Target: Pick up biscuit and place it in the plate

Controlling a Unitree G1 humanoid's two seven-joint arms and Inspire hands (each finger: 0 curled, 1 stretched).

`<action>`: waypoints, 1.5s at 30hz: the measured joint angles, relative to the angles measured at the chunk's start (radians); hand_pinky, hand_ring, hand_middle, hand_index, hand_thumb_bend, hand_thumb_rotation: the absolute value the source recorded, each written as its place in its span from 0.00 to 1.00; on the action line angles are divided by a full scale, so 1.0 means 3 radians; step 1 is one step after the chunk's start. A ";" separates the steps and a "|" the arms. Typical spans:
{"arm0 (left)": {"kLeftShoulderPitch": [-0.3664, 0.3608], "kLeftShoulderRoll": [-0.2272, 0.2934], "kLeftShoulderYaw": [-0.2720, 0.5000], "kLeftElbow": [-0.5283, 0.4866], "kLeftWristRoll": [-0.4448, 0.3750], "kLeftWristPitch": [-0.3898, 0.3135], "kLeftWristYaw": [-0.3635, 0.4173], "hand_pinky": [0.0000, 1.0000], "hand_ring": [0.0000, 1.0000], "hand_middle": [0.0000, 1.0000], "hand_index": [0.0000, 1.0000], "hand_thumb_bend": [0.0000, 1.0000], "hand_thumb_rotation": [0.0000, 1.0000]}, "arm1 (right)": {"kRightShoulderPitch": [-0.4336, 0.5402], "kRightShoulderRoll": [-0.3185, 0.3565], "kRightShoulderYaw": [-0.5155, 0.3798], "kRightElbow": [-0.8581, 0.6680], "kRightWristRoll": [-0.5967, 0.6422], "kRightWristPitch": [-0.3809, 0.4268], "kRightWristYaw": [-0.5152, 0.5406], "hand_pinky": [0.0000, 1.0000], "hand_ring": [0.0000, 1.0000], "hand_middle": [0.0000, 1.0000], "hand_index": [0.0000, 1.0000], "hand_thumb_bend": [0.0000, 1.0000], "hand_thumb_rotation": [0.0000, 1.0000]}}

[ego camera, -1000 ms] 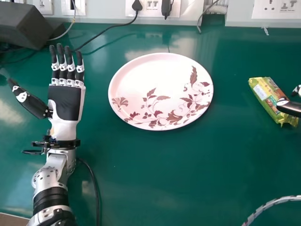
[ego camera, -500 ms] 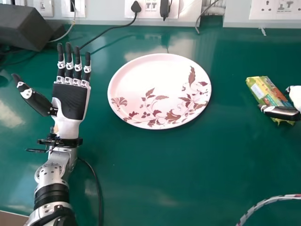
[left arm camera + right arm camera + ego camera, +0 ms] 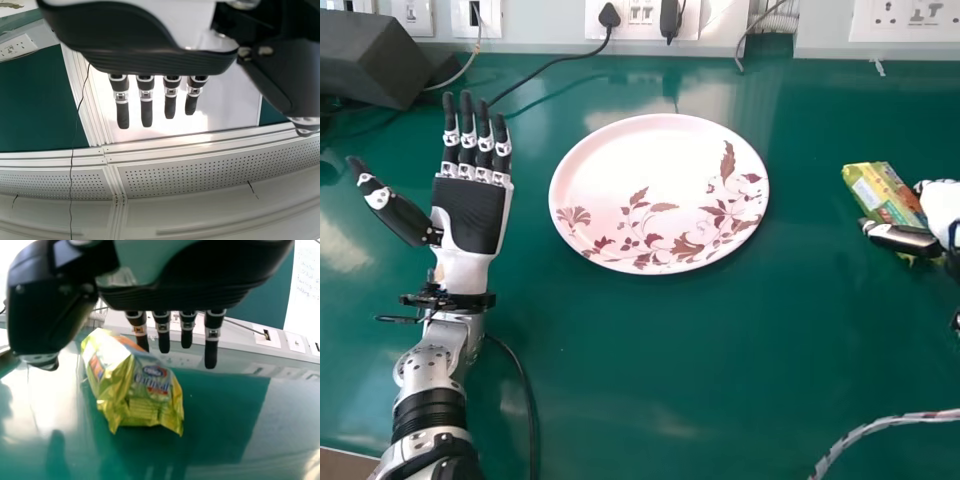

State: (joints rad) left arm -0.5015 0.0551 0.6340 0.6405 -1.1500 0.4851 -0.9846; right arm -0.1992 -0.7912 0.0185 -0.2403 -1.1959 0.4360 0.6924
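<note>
- Right hand (image 3: 941, 205), fingers straight and apart, is at the biscuit packet (image 3: 880, 190).
- Left hand (image 3: 470, 215), open, is beside the plate (image 3: 645, 160).
- Grasp, carry and placing remain.

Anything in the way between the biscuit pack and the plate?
Head view: nothing visible stands between the biscuit pack and the plate; the right robot hand is at the pack's right, near side.
</note>
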 measured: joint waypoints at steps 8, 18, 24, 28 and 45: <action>-0.0011 0.0034 0.0035 0.0037 -0.0056 0.0190 0.0008 0.70 0.89 0.96 1.00 1.00 0.74 | 0.0067 0.0045 0.0027 0.0119 0.0027 0.0001 -0.0238 0.66 0.79 0.98 0.91 0.77 0.54; 0.0015 0.0016 0.0139 -0.0008 -0.0281 0.0409 0.0223 0.64 0.86 0.96 1.00 1.00 0.73 | 0.0102 0.0070 0.0027 0.0146 0.0130 0.0056 -0.0329 0.59 0.69 0.84 0.78 0.63 0.28; 0.0015 0.0012 0.0185 -0.0006 -0.0368 0.0544 0.0294 0.70 0.86 0.95 1.00 1.00 0.73 | 0.0158 0.0071 0.0017 0.0134 0.0170 0.0073 -0.0414 0.54 0.62 0.71 0.68 0.54 0.23; 0.0015 0.0013 0.0213 -0.0006 -0.0401 0.0641 0.0398 0.69 0.86 0.94 1.00 1.00 0.74 | 0.0190 0.0061 -0.0003 0.0104 0.0186 0.0072 -0.0445 0.40 0.43 0.59 0.65 0.49 0.02; 0.0056 -0.0035 0.0294 -0.0127 -0.0428 0.0709 0.0787 0.69 0.87 0.96 1.00 1.00 0.72 | 0.0221 0.0039 -0.0059 -0.0026 0.0239 0.0126 -0.0372 0.22 0.36 0.50 0.58 0.49 0.00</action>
State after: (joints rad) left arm -0.4846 0.0445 0.7223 0.6024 -1.2785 0.6978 -0.7484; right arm -0.1330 -0.7796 0.0008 -0.2481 -1.1241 0.4738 0.5808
